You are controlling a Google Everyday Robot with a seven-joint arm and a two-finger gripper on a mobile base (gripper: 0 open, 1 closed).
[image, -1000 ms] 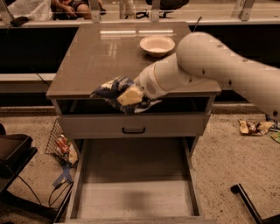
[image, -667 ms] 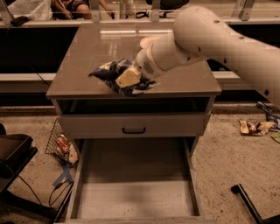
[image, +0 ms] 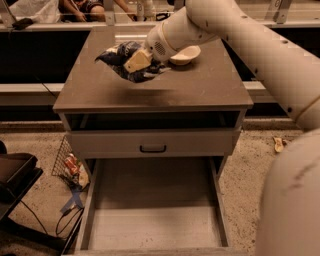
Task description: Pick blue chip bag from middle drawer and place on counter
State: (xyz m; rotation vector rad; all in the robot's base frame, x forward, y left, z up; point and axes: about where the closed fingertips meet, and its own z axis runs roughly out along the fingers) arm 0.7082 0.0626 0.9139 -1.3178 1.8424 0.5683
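Place: robot test lab, by the look.
Signs: lone drawer cabinet (image: 150, 142), speckled floor (image: 250, 170), loose cables (image: 65, 220), people (image: 87, 6) behind a rail (image: 45, 22).
Gripper (image: 137, 60): over the counter (image: 200, 85), clamping the blue chip bag (image: 120, 52).

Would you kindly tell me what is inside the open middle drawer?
The middle drawer shows only bare grey floor; its back end is hidden beneath the upper drawer. The gripper holds the blue chip bag above the counter.

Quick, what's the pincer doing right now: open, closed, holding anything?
The pincer is closed on the blue chip bag, held above the counter.
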